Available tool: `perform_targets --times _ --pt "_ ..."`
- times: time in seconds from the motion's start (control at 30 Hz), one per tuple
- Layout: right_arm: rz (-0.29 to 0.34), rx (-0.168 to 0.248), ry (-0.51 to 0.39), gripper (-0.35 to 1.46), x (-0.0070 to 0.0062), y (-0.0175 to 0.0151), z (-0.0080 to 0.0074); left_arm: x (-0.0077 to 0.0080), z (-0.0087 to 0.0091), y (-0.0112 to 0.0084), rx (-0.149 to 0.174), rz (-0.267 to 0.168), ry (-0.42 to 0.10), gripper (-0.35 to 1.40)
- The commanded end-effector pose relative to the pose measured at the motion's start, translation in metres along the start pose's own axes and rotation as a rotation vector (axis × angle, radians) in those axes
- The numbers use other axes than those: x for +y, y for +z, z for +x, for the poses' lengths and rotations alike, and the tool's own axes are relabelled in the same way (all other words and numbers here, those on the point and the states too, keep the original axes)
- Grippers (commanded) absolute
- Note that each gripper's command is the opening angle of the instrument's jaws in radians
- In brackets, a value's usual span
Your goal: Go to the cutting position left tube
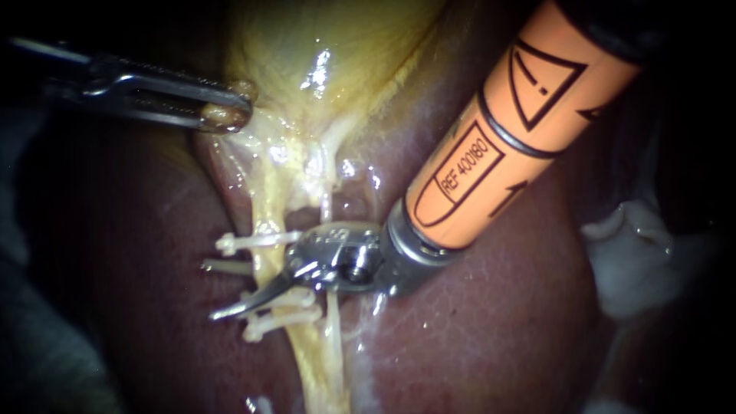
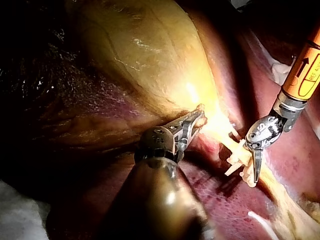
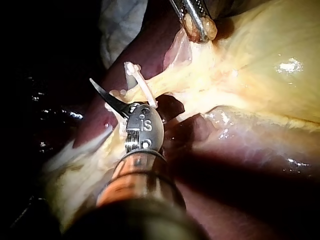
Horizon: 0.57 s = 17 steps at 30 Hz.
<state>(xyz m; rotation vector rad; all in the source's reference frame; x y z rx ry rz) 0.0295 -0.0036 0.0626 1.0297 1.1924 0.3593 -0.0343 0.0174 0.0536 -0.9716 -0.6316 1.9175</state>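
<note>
Liver (image 1: 498, 330) backdrop; left instrument (image 1: 234, 111) holds gallbladder (image 1: 330, 46), clearest in endoscope view.

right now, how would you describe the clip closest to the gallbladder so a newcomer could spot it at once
Start at the pale yellow gallbladder and follow the left tube down across the dark red liver. Several white clips cross that tube. The topmost clip is the one nearest the gallbladder, apart from the others, which bunch lower down the tube.
</note>
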Motion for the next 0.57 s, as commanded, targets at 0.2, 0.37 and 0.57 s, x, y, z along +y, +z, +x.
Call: perform_targets --times 0.2,0.37,0.57 --pt "0.01 0.012 0.002 1.34 -0.0012 0.0001 0.001 0.0 0.0 0.0 0.0 -0.001 0.0 -0.35" --pt "0.011 0.011 0.002 1.34 -0.0012 0.0002 0.001 0.0 0.0 0.0 0.0 -0.001 0.0 -0.35" --pt "0.008 0.012 0.002 1.32 -0.0011 0.0002 0.001 0.0 0.0 -0.0001 0.0 -0.001 0.0 -0.35"
